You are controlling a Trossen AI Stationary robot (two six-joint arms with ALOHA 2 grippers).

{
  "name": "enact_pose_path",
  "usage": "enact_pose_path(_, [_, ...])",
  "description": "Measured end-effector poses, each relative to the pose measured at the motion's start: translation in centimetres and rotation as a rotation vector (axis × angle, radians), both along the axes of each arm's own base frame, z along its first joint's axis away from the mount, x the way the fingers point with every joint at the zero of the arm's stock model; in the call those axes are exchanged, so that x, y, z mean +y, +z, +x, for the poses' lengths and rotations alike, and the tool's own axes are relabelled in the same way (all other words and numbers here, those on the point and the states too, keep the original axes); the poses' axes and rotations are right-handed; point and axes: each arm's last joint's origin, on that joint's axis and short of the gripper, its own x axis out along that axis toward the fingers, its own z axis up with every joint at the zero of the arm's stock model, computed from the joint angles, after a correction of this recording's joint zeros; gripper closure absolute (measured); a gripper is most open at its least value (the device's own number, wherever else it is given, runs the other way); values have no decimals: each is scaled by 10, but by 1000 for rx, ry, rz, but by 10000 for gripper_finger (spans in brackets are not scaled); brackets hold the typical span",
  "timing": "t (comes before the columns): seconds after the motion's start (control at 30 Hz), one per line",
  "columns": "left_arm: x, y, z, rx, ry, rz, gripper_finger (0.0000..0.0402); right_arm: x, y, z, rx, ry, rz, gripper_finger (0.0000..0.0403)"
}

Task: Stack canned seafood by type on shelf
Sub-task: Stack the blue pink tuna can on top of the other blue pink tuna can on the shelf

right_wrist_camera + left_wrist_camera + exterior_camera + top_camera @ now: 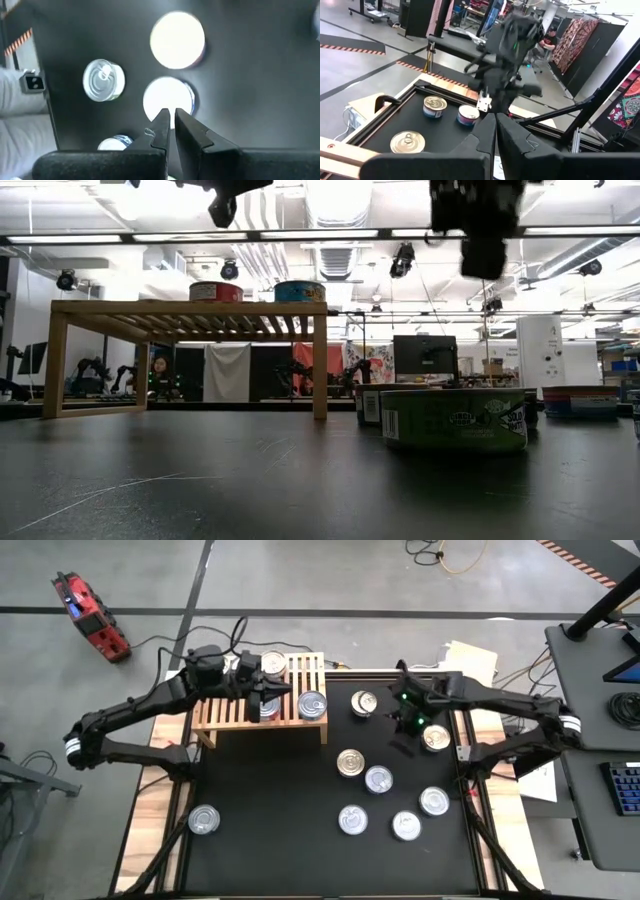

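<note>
Dark fingers [512, 142] of the left gripper [266, 692] are pressed nearly together with nothing between them, poised over the centre of the shelf [215, 710] in the upper middle of the high view. Directly beneath them a tin [268, 708] sits on the slats, not held; a second tin [273, 664] lies just above it in the frame and a third [312, 704] to its right near the shelf's right edge.

The right gripper [409, 716], upper right of centre, also has its fingers [192, 134] closed to a thin slit and empty. It hangs above the black mat [270, 810] between a tin [364, 703] to its left and a gold-lidded tin [435, 738] to its lower right, touching neither.

Five more tins [378, 780] cluster in the lower right of the mat, and one lone tin [204, 820] lies at lower left.
</note>
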Motion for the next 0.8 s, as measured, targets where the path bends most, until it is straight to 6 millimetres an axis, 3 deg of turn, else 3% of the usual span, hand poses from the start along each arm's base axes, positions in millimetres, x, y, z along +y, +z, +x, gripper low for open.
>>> enact_pose_path(0.17, [-1, 0, 1, 2, -4, -1, 401, 11, -44, -7, 49, -184, 123, 385])
enact_pose_path(0.37, [-3, -1, 2, 11, -13, -4, 401, 27, -75, -12, 176, -477, 181, 385])
enact_pose_path(0.5, [-8, -5, 3, 44, -29, -19, 401, 39, -80, -14, 254, -588, 145, 385])
enact_pose_path(0.8, [-38, -12, 15, 111, 29, -48, 401, 55, -80, -12, 250, -513, 92, 385])
